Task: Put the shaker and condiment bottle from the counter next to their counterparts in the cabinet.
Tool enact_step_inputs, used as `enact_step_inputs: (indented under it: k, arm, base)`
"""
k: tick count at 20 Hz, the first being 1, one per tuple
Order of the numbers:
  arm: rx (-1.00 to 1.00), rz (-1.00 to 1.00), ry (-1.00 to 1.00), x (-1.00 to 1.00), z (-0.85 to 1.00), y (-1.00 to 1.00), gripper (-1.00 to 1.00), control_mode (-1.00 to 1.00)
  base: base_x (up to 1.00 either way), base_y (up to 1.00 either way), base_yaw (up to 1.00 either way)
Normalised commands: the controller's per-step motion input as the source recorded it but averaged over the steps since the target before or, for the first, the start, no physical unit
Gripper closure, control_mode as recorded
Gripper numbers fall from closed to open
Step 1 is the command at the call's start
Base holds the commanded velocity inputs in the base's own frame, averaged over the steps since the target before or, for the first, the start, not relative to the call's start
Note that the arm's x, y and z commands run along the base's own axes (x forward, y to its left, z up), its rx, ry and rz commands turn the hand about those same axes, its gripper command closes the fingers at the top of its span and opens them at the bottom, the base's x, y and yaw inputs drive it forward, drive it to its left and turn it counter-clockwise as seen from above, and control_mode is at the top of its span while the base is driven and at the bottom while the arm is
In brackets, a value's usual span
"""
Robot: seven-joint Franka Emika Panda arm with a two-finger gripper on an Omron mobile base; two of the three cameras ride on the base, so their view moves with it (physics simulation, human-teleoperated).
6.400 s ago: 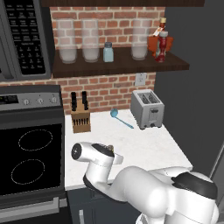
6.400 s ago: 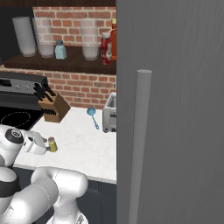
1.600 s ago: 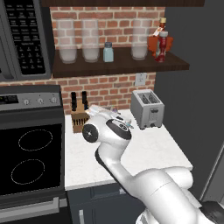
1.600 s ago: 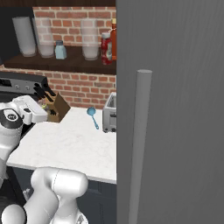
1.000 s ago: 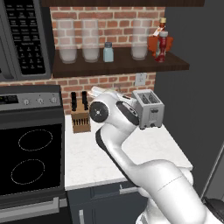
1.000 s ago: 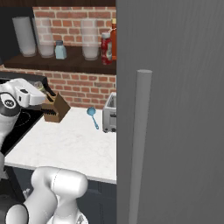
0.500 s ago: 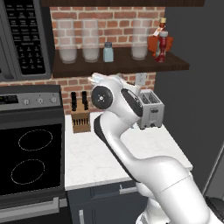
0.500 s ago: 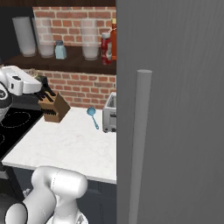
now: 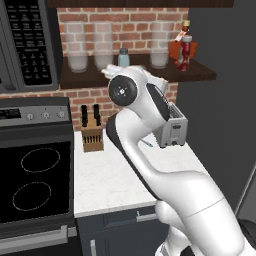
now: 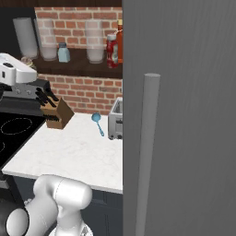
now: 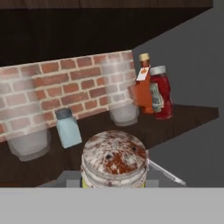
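A red brick wall (image 9: 125,25) runs behind the end effector (image 11: 113,186), which is raised to the level of the long dark wooden shelf (image 9: 200,74). On the shelf, glass jars (image 9: 77,47) stand in a row ahead of the end effector. To its left hangs a black microwave (image 9: 30,45), with a black stove (image 9: 35,175) below that. Beneath the end effector lies the white marbled tabletop (image 9: 115,180), carrying a wooden knife block (image 9: 91,134) against the wall, a silver toaster (image 9: 172,127) to the right, and a blue spoon (image 10: 97,122) between them. Dark cupboard fronts (image 9: 125,230) sit under the tabletop. Far right stands a tall grey panel with a vertical handle (image 10: 147,152).
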Motion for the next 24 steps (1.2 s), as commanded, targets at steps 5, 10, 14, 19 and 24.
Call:
enact_step_inputs:
  k: [5,10,14,19,24]
  arm:
    - [0.00,0.03,0.00,-0.16,0.56,0.00,1.00,-1.00]
    - [-0.04,0.11,0.11,0.17,0.15,0.00,1.00,-1.00]
    - [-0.04,0.15,0.08,0.46,0.00,0.00,1.00,-1.00]
    - [-0.02,0.14,0.03,0.39,0.00,0.00,1.00,-1.00]
    - [-0.07,0.15,0.01,0.10,-0.11,0.00,1.00,-1.00]
  base:
    - [0.00,0.00,0.00]
    - [0.00,0.00,0.00]
    - [0.00,0.00,0.00]
    - [0.00,0.00,0.00]
    - [0.00,0.00,0.00]
